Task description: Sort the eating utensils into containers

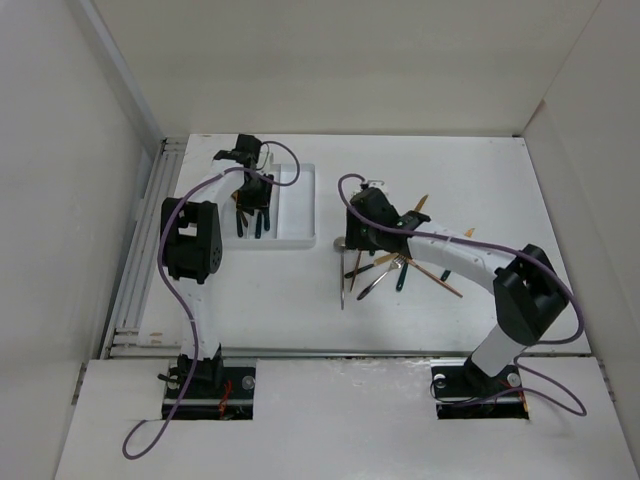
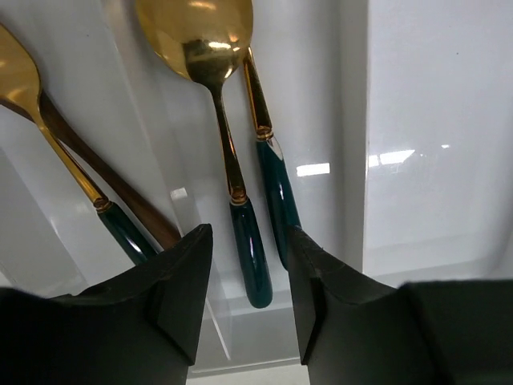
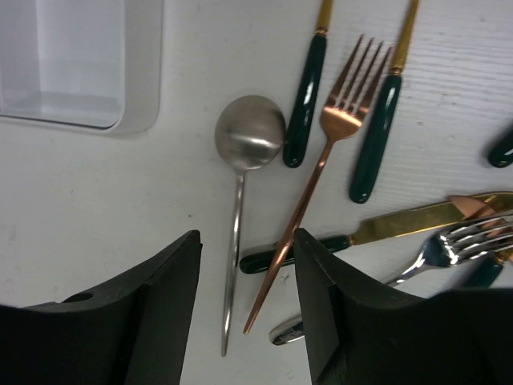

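Observation:
The white cutlery tray (image 1: 300,205) lies at the back left. My left gripper (image 1: 254,196) hovers open over it. In the left wrist view a gold spoon with a green handle (image 2: 243,216) lies in a compartment, its handle end between my open fingers (image 2: 188,281) without touching them. A second green-handled utensil (image 2: 276,200) lies beside it. Another gold spoon (image 2: 48,132) and a copper handle (image 2: 112,180) lie in the compartment to the left. My right gripper (image 1: 356,236) is open and empty above a silver spoon (image 3: 248,132) and a copper fork (image 3: 321,156) on the table.
A loose pile of utensils (image 1: 405,262) lies at mid-table right of the tray: green-handled pieces (image 3: 373,136), a gold knife with a dark handle (image 3: 401,226) and a silver fork (image 3: 457,245). The tray's corner (image 3: 140,80) shows in the right wrist view. White walls enclose the table.

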Robot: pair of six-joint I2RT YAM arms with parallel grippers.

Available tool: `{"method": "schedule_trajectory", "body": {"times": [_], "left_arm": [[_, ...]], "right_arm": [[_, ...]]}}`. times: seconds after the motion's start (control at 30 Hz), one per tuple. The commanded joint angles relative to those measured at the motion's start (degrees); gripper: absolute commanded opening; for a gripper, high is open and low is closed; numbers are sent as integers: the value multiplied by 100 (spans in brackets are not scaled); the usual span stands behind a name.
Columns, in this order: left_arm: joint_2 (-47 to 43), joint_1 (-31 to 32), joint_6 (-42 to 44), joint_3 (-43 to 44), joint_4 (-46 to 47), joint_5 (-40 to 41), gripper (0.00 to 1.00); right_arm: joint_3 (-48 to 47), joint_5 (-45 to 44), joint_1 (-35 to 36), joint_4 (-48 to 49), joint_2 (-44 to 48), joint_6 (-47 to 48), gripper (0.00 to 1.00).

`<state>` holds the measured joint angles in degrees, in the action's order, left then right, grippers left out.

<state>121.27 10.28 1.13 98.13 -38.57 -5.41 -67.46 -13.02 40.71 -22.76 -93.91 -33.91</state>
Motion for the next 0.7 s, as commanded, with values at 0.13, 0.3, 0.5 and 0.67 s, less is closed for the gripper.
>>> {"method": "schedule_trajectory", "body": {"times": [0.13, 0.3, 0.5, 0.67], "left_arm": [[-542, 0, 10, 435, -125, 294, 40], [-965, 0, 71, 558, -239, 356, 40], [-1517, 0, 125, 839, -397, 1373, 40], [-2081, 0, 55, 840, -143, 1947, 45]], "right_arm": [[-372, 115, 306, 70, -601, -10, 54], [-715, 185, 306, -149, -1182, -125, 49], [-1119, 169, 306, -333, -1779, -185, 43], [-1120, 300, 306, -281, -1903, -186, 31]]}}
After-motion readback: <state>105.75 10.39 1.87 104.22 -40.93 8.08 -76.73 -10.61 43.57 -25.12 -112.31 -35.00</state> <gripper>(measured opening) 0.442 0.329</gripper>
